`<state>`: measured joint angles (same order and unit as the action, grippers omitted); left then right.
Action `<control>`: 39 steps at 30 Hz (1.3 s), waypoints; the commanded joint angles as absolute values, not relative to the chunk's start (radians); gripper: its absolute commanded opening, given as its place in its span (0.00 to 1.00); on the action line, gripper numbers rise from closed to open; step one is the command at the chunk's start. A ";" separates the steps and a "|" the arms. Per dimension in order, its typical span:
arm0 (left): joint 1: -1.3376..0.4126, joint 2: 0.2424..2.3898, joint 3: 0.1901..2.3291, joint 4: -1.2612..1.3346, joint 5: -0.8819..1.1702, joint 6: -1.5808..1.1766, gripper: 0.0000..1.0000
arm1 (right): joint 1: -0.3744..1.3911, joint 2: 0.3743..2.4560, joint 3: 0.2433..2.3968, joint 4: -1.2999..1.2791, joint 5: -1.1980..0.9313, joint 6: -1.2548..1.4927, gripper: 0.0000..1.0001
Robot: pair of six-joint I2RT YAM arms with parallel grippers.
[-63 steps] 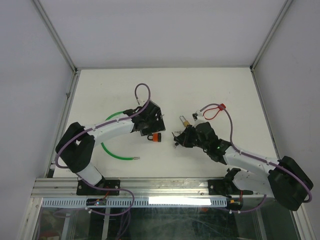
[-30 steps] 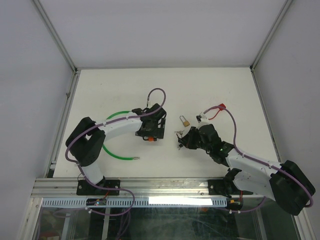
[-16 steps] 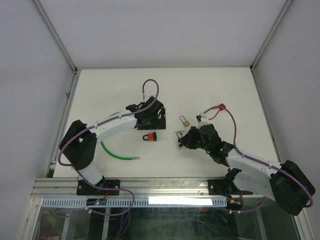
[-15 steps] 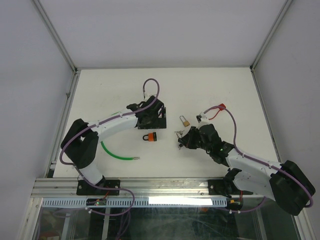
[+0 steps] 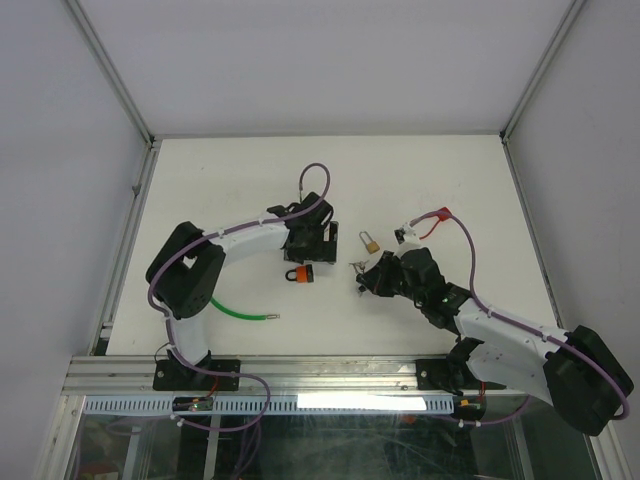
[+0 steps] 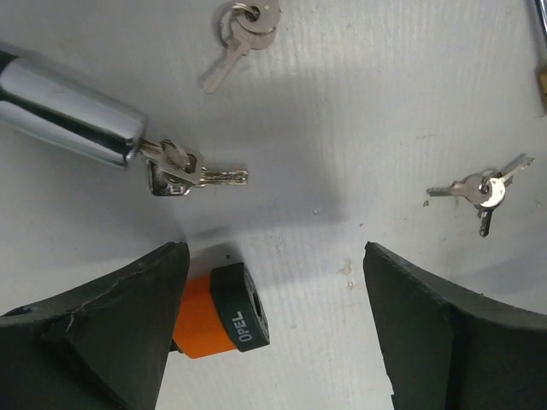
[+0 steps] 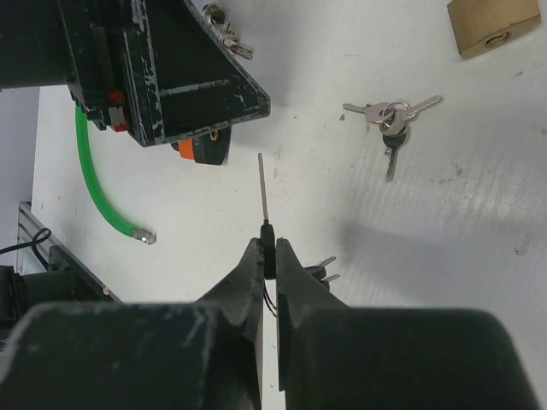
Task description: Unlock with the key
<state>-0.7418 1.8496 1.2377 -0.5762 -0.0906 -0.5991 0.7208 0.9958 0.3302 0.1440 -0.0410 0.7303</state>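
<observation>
In the top view the left fingers (image 5: pixel 306 250) stand wide open over the table (image 5: pixel 200 180) and hold nothing. The orange lock (image 5: pixel 302 274) lies on the table just in front of their tips. The right fingers (image 5: pixel 366 280) are pressed together, but what they hold is too small for me to see here. A brass lock (image 5: pixel 370 242) lies between the two arms, a little farther back, and a green cable (image 5: pixel 238 311) lies near the left arm. In the left wrist view the two fingers are far apart with bare table between them. The orange lock lies close to the one on the left of the picture and is partly hidden by it; I cannot tell if they touch. Beyond it I see a chrome cylinder (image 6: pixel 68 111) with a bunch of keys (image 6: pixel 184 173) at its end, a second bunch (image 6: pixel 244 21) farther away and a third bunch (image 6: pixel 480 190) to the right. In the right wrist view the right fingers are closed tight on the key (image 7: pixel 263 184). Its thin blade sticks out forward and is close to the orange lock, but apart from it. The lock lies partly under the left fingers.
</observation>
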 commanded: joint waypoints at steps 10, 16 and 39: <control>-0.818 1.811 1.255 -0.522 0.057 -0.473 0.78 | 0.713 0.978 0.329 0.175 -0.027 0.718 0.00; -0.821 1.755 1.215 -0.523 0.073 -0.479 0.77 | 0.713 0.986 0.331 0.178 -0.034 0.718 0.00; -0.801 1.550 1.124 -0.718 -0.202 -1.070 0.87 | 0.714 1.011 0.334 0.196 -0.053 0.723 0.00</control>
